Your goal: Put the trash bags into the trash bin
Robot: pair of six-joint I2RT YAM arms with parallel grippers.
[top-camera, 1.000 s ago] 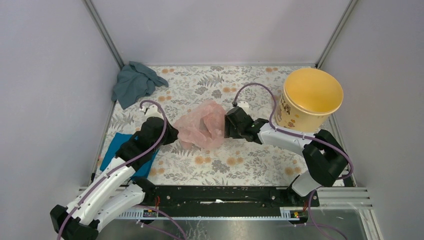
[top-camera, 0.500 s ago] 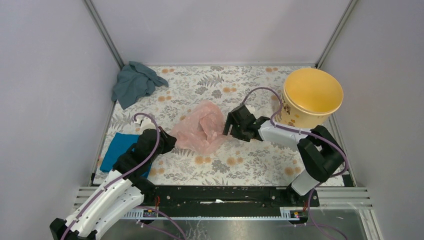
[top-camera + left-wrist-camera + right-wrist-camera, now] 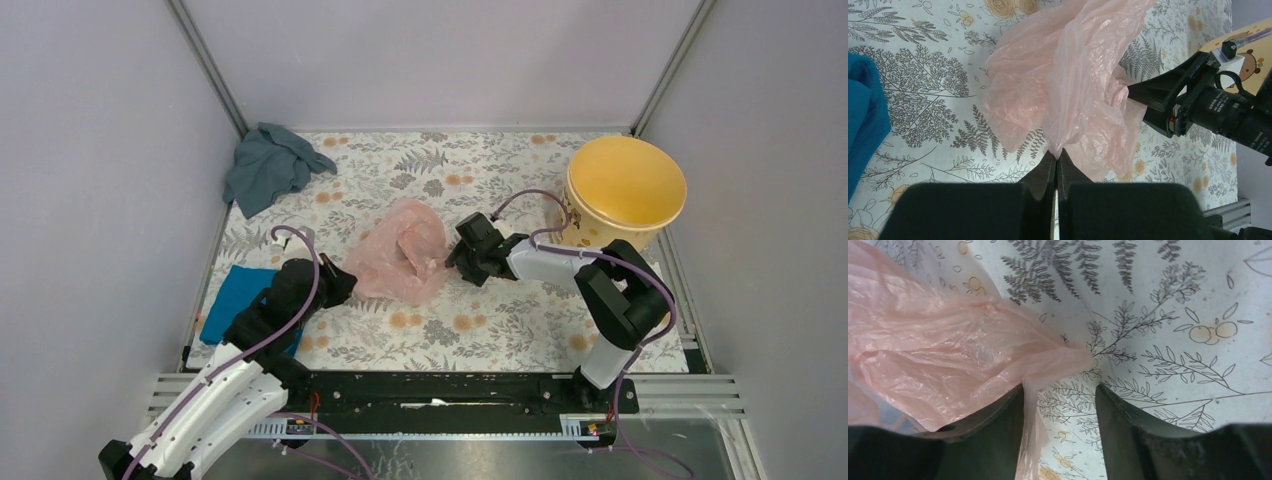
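The pale-pink trash bag lies crumpled on the floral table between my two grippers. My left gripper is shut on the bag's near-left edge; the film pinches out from between its closed tips. My right gripper is open at the bag's right edge; a flap of film drapes against its left finger, with the gap over bare table. The trash bin, a round yellow-orange bucket, stands upright at the back right and shows empty inside.
A grey-blue cloth lies crumpled in the back left corner. A bright blue cloth lies flat at the left edge, under my left arm, and shows in the left wrist view. Grey walls enclose the table.
My left gripper barely moved, and the bag stayed in place. My right gripper's wrist turned and shifted slightly beside the bag's right edge; its elbow folded toward the bin.
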